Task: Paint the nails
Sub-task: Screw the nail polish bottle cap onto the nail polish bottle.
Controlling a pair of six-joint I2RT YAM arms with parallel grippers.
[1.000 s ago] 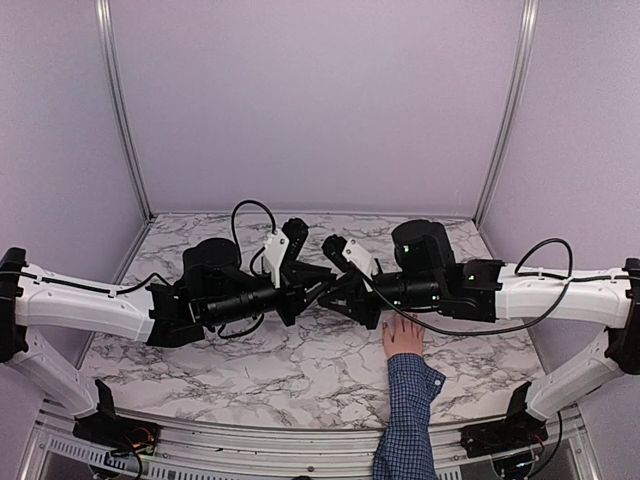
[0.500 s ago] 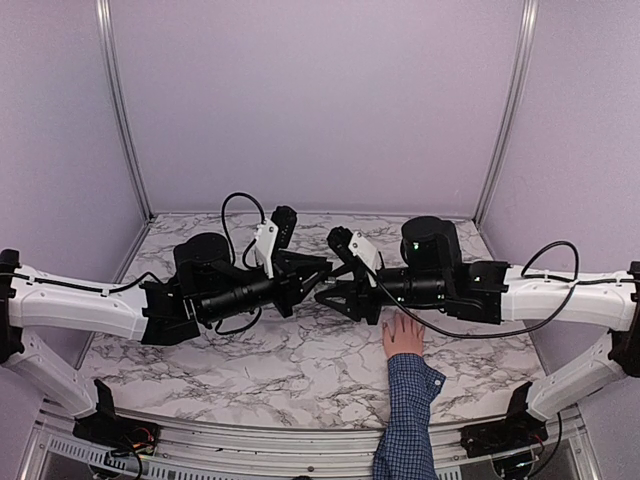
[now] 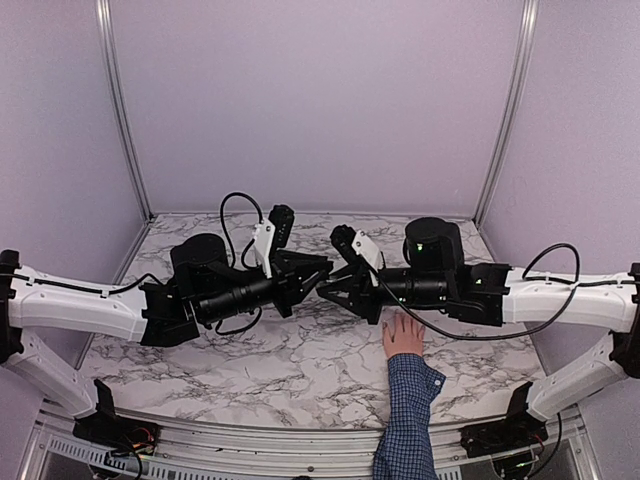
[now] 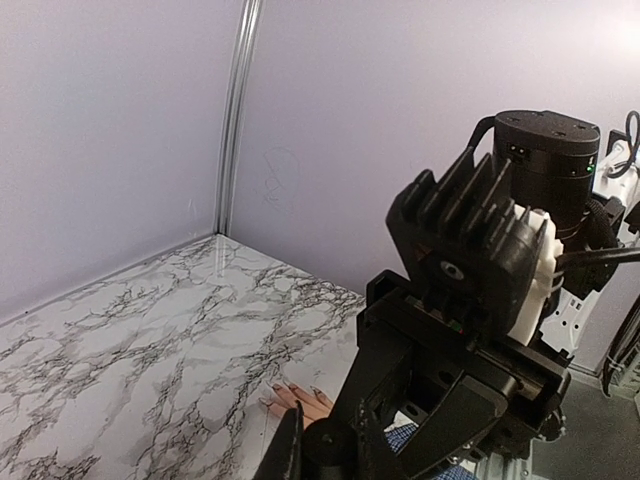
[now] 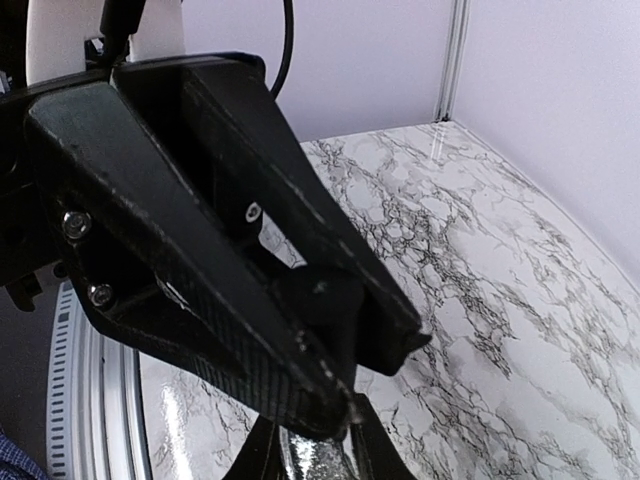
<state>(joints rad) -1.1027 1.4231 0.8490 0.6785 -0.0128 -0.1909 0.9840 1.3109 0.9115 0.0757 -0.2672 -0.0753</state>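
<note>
Both grippers are sitting slightly higher than a second ago, tips meeting above the table (image 3: pixel 250 370). The left gripper (image 3: pixel 324 268) is clenching a dark cap (image 4: pixel 325 441), and the right gripper (image 3: pixel 321 292) is grasping a grey bottle (image 5: pixel 310 466). The nails (image 4: pixel 297 387) are lying flat on the table beneath the right arm.

Left gripper (image 3: pixel 322 268) and right gripper (image 3: pixel 322 293) are black. Near the right one lie a pale hand (image 3: pixel 404 337) and blue checked sleeve (image 3: pixel 408 420). Beneath both, the table (image 3: pixel 250 362) is white marble veined grey-black. Beyond them, lilac walls (image 3: pixel 320 100).
</note>
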